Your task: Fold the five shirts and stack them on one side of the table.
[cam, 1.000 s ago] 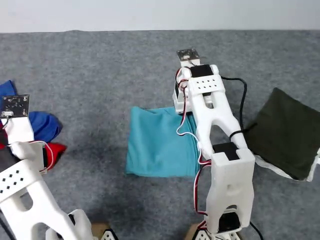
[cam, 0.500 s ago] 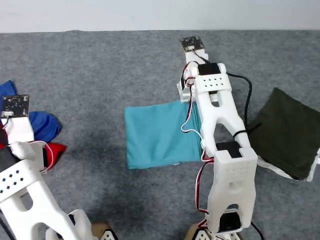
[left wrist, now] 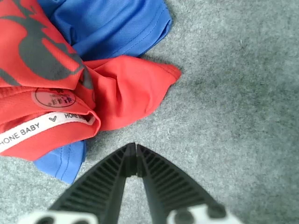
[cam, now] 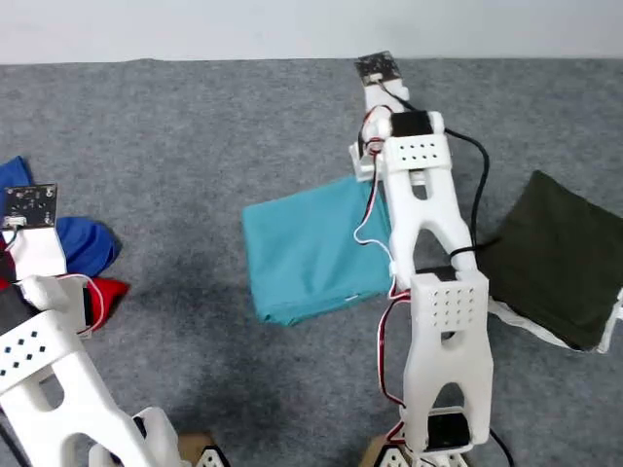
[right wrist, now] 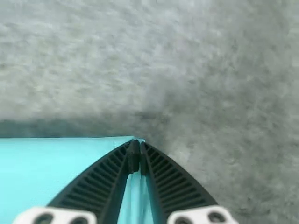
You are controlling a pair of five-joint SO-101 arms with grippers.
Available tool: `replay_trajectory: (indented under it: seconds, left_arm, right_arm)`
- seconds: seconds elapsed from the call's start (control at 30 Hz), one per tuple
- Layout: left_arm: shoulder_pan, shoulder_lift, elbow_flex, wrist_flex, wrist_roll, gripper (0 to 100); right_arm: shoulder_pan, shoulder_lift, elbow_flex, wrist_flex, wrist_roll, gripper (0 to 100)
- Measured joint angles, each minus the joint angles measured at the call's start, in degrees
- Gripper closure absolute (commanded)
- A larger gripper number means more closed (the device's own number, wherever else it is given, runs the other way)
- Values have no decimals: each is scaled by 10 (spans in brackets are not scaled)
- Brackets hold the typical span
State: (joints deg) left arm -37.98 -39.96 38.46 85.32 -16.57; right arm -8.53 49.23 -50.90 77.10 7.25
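The right gripper (right wrist: 134, 145), jaws closed on a corner of the teal shirt (cam: 311, 248), had drawn that corner away from the arm bases over the last second, skewing the folded shirt at the middle of the table (cam: 195, 126). The left gripper (left wrist: 132, 158) hung closed and empty beside the crumpled red shirt (left wrist: 126, 88). Stacking onto the dark green shirt (cam: 555, 253) appeared pending.

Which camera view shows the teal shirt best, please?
The high view: it shows nearly the whole folded teal shirt. The right wrist view shows a corner pinched in the right end effector; the left wrist view faces the red shirt and blue shirt.
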Motion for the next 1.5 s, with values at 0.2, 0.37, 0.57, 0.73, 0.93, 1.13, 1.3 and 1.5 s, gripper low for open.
replay_trajectory:
  seconds: [0.2, 0.37, 0.57, 0.73, 0.93, 1.13, 1.3, 1.5]
  left_arm:
    - [0, 0, 0, 0, 0, 994]
    - [0, 0, 0, 0, 0, 994]
    - [0, 0, 0, 0, -1, 994]
    - [0, 0, 0, 5, -1, 994]
    - [0, 0, 0, 33, -2, 994]
    - [0, -3, 0, 37, -2, 994]
    - [0, -3, 0, 37, -11, 994]
    - [0, -3, 0, 37, -62, 994]
  right_arm:
    - [24, 26, -72, 45, 0, 929]
    - [16, 26, -178, 125, 0, 851]
    - [-31, 25, -285, 233, 0, 879]
    - [-47, 24, -250, 234, 0, 929]
    - [-47, -45, -58, 234, -4, 777]
    - [-46, -68, 36, 234, -74, 751]
    - [-53, -24, 37, 215, -104, 751]
    - [-61, 42, 37, 181, -123, 754]
